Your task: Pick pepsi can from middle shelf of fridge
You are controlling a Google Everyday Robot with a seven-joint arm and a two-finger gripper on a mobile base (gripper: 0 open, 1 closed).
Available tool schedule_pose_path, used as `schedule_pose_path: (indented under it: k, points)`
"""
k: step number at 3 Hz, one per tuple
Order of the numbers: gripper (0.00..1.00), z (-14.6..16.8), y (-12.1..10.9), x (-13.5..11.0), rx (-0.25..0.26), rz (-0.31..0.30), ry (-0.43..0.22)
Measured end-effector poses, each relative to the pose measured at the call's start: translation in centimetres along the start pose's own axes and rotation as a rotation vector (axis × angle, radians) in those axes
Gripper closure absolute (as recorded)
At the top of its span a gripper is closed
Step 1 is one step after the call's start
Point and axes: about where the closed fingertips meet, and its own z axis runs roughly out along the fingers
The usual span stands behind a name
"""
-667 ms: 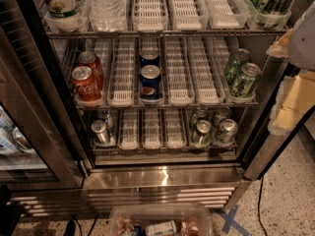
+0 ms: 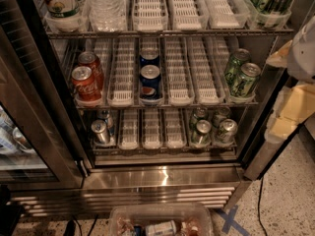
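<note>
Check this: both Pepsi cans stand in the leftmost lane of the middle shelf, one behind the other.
Wrong lane. In the camera view the pepsi cans stand in a centre lane of the middle shelf, one behind the other; Coca-Cola cans hold the leftmost. The gripper is at the right edge.

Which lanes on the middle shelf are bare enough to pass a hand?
Bare lanes: one between the Coca-Cola cans and the pepsi can; two between it and the green cans. Both ends are crowded. The gripper hangs outside, at the right edge.

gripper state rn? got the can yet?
Gripper: open, empty. It is at the right edge of the view, beside the fridge opening, well apart from the front pepsi can, which stands on the middle shelf.
</note>
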Motion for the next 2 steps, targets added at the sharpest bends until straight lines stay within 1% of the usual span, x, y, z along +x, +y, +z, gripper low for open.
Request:
schedule_pose_path:
  k: [1, 2]
  points:
    - [0.00, 3.4, 1.8, 0.4, -0.006, 0.002, -0.062]
    - [0.00, 7.9, 3.6, -0.4, -0.024, -0.014, -0.161]
